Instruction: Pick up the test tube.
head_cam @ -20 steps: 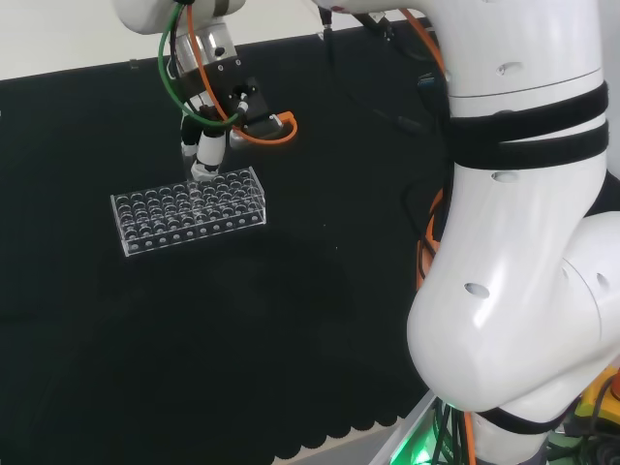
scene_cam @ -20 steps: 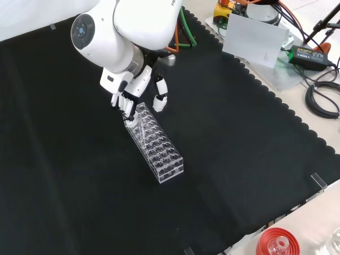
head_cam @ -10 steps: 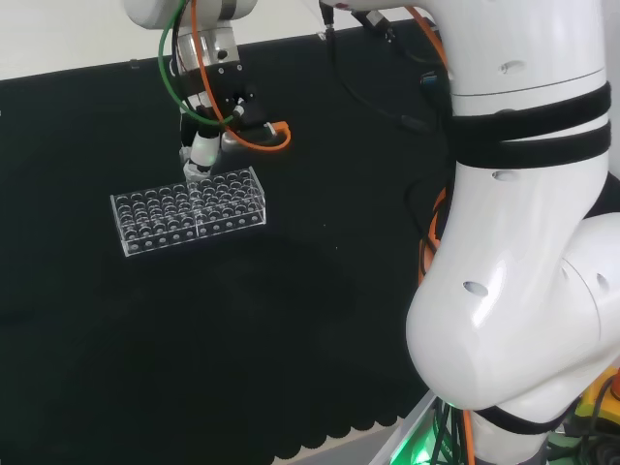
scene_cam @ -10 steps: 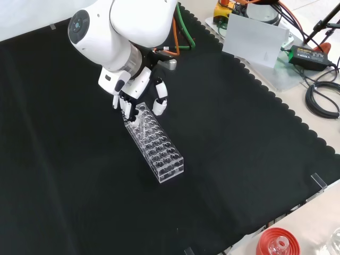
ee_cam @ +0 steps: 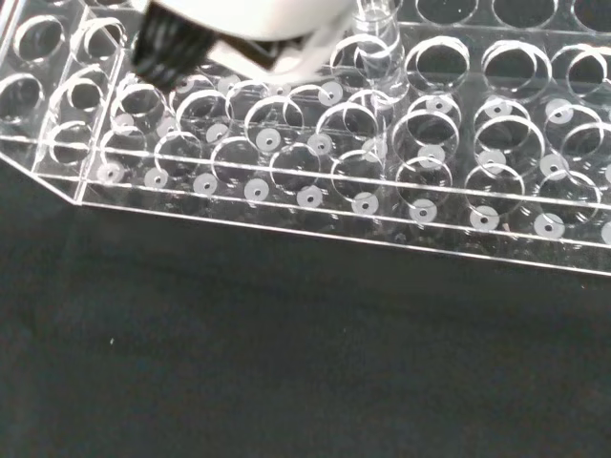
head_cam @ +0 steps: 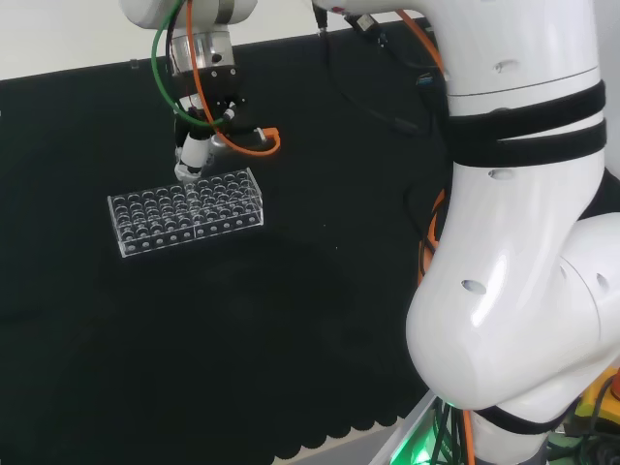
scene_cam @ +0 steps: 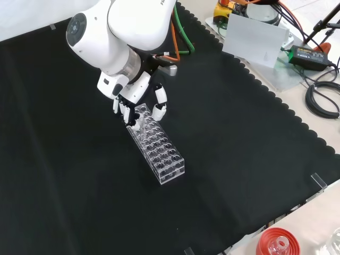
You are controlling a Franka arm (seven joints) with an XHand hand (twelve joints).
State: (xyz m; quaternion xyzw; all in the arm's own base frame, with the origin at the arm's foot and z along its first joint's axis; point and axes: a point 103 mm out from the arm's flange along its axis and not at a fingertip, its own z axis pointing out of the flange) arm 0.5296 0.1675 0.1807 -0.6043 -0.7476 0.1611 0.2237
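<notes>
A clear plastic test tube rack (head_cam: 184, 211) (scene_cam: 158, 151) lies on the black cloth. In the wrist view a clear test tube (ee_cam: 376, 43) stands upright in a hole of the rack (ee_cam: 315, 205), right beside a blurred white finger (ee_cam: 243, 33). The black and white hand (head_cam: 194, 155) (scene_cam: 136, 105) hangs over the rack's end nearest the arm, its fingers pointing down onto the top. The thumb (scene_cam: 159, 106) is spread away from the fingers, off the rack's side. No view shows a finger curled round the tube.
Orange and green cables (head_cam: 254, 140) trail from the wrist near the rack. In the front view a red ribbed stand (scene_cam: 277, 243) sits at the near right corner, off the scalloped cloth edge. The arm's big white links (head_cam: 513, 242) take up the right of the head view.
In the head view the hand has moved left along the rack's far edge and turned at the wrist. The rack has slid slightly left with it.
</notes>
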